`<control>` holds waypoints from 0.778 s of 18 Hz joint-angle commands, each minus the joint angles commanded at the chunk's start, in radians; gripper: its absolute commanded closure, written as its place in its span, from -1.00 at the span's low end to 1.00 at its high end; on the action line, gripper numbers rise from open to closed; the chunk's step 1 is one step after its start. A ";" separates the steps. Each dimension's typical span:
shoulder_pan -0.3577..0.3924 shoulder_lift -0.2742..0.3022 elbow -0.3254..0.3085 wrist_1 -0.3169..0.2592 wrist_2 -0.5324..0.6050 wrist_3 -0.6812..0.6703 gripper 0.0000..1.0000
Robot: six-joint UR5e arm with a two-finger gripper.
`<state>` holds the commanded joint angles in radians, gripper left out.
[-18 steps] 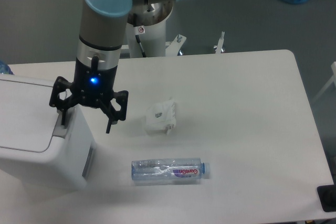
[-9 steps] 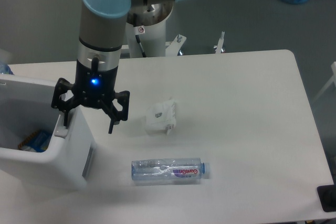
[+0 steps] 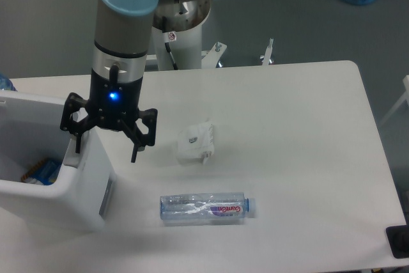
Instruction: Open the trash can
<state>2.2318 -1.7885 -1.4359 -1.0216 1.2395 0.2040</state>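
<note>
The trash can (image 3: 77, 193) is a large white boxy bin at the table's left edge. Its top stands open and I see blue and orange litter (image 3: 41, 172) inside. The lid is out of view. My gripper (image 3: 105, 153) hangs over the bin's right rim, open, its fingers spread wide with nothing between them. One fingertip (image 3: 78, 149) rests at the rim's tab area and the other fingertip (image 3: 133, 156) hangs just outside the bin's right wall.
A crumpled white paper wad (image 3: 195, 142) lies mid-table, right of the gripper. A clear plastic bottle (image 3: 204, 208) lies on its side near the front edge. The robot's white base (image 3: 182, 46) stands behind the table. A dark object (image 3: 399, 242) sits at the front right corner.
The flat lid that covered the bin one second ago has swung up, exposing the inside. The gripper has stayed nearly in place over the right rim.
</note>
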 joint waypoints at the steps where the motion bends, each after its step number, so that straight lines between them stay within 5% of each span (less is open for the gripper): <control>1: 0.027 -0.009 0.006 0.003 0.002 0.003 -1.00; 9: 0.130 -0.152 0.022 0.011 0.201 0.261 -1.00; 14: 0.239 -0.184 0.008 0.002 0.238 0.599 -1.00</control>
<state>2.4711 -1.9727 -1.4281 -1.0200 1.4772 0.8032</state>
